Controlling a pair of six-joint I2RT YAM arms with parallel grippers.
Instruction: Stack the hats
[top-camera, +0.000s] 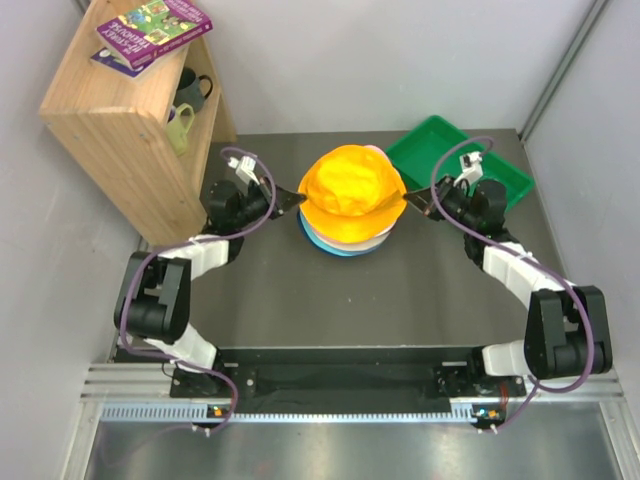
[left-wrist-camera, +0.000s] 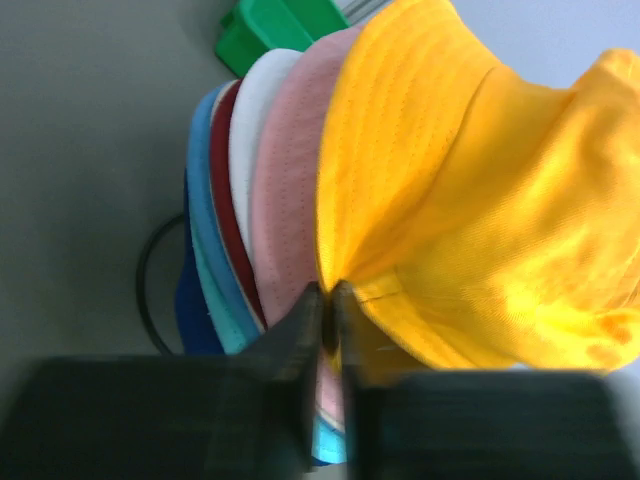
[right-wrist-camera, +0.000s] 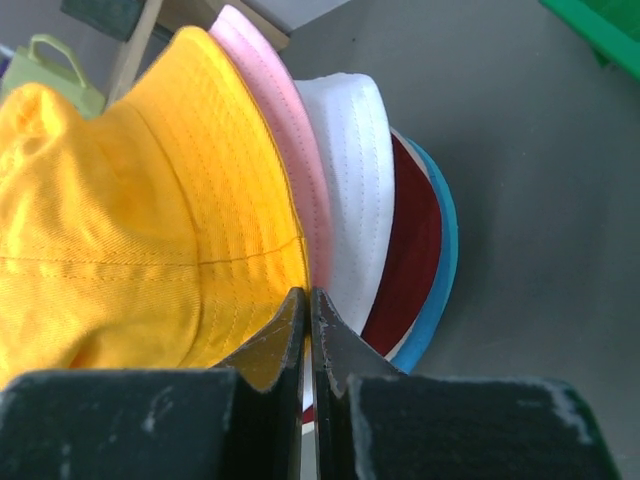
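Note:
An orange-yellow bucket hat (top-camera: 350, 190) sits on top of a pile of hats (top-camera: 345, 243) at the table's middle back. Below it show pink (right-wrist-camera: 275, 110), white (right-wrist-camera: 355, 170), dark red (right-wrist-camera: 410, 250) and blue (right-wrist-camera: 440, 270) brims. My left gripper (top-camera: 297, 200) is shut on the yellow hat's left brim (left-wrist-camera: 345, 270). My right gripper (top-camera: 410, 200) is shut on its right brim (right-wrist-camera: 285, 250). In the left wrist view the pile shows as pink (left-wrist-camera: 285, 180), white (left-wrist-camera: 250, 130), dark red (left-wrist-camera: 222, 170) and teal-blue (left-wrist-camera: 200, 190) layers, and a black wire loop (left-wrist-camera: 150, 290) lies under it.
A green plastic tray (top-camera: 455, 155) lies at the back right, close to my right wrist. A wooden shelf (top-camera: 125, 110) with mugs (top-camera: 185, 110) and books (top-camera: 150, 30) stands at the back left. Grey walls close in on both sides.

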